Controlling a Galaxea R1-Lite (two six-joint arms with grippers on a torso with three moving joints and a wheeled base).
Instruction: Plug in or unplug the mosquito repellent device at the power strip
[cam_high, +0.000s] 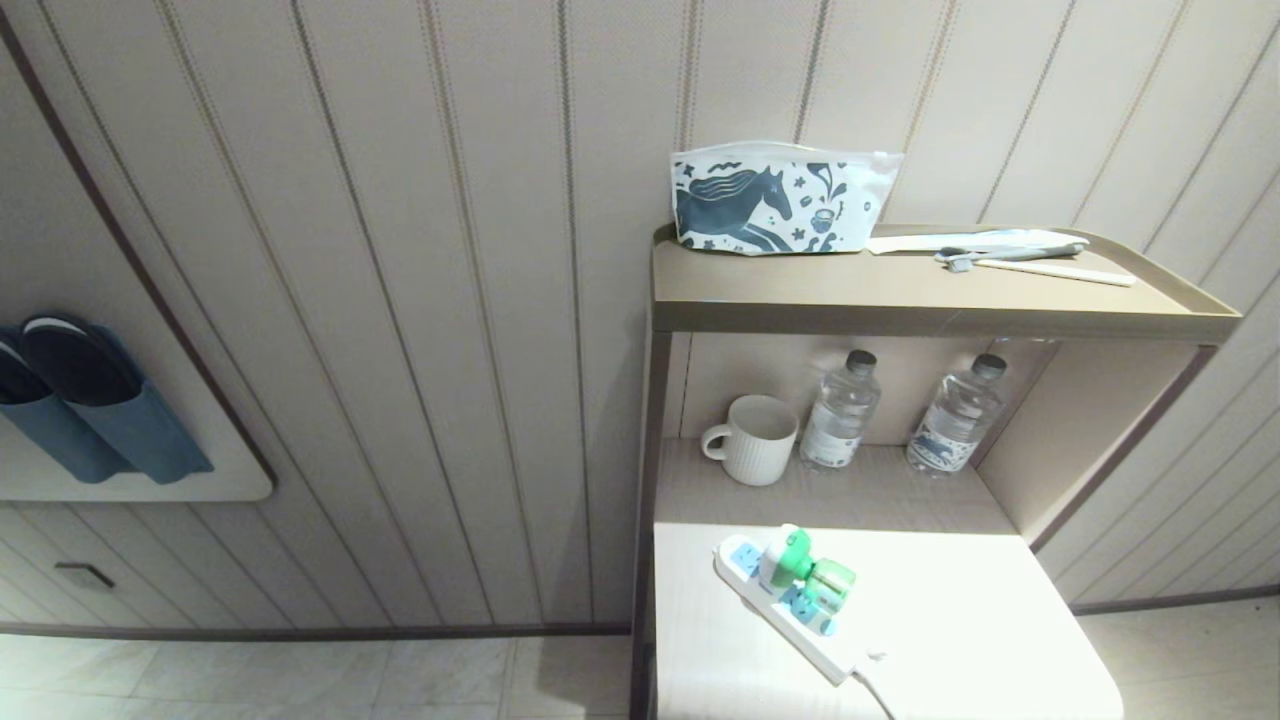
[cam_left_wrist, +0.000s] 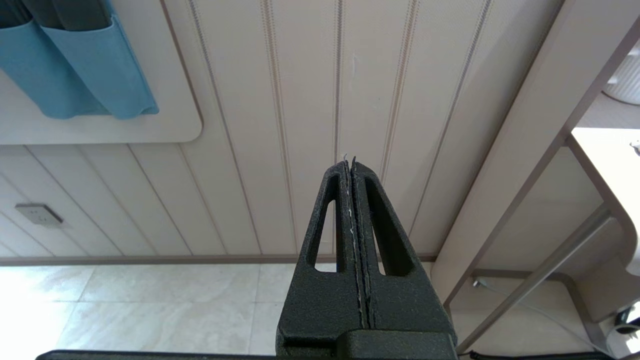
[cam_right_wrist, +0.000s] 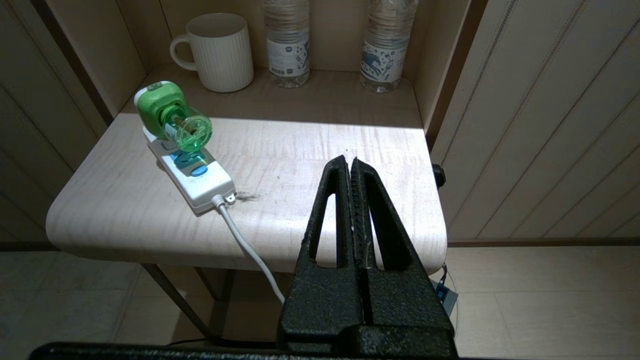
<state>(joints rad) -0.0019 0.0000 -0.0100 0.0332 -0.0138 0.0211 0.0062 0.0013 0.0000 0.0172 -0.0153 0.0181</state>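
The mosquito repellent device (cam_high: 800, 570) (cam_right_wrist: 172, 116), white with a green cap and green bottle, sits plugged into the white power strip (cam_high: 790, 610) (cam_right_wrist: 192, 175) lying on the pale tabletop (cam_high: 950, 620) (cam_right_wrist: 310, 150). The strip's white cord (cam_right_wrist: 247, 250) drops over the table's front edge. My right gripper (cam_right_wrist: 350, 160) is shut and empty, hovering in front of the table, well to the right of the strip. My left gripper (cam_left_wrist: 349, 161) is shut and empty, off to the left, facing the panelled wall above the floor. Neither arm shows in the head view.
A white ribbed mug (cam_high: 752, 438) (cam_right_wrist: 220, 50) and two clear water bottles (cam_high: 842, 410) (cam_high: 958, 415) stand on the recessed shelf behind the table. On the upper shelf (cam_high: 900, 300) lie a horse-print pouch (cam_high: 775, 200) and toothbrushes (cam_high: 1030, 258). Blue slipper holders (cam_high: 90, 415) hang on the wall at left.
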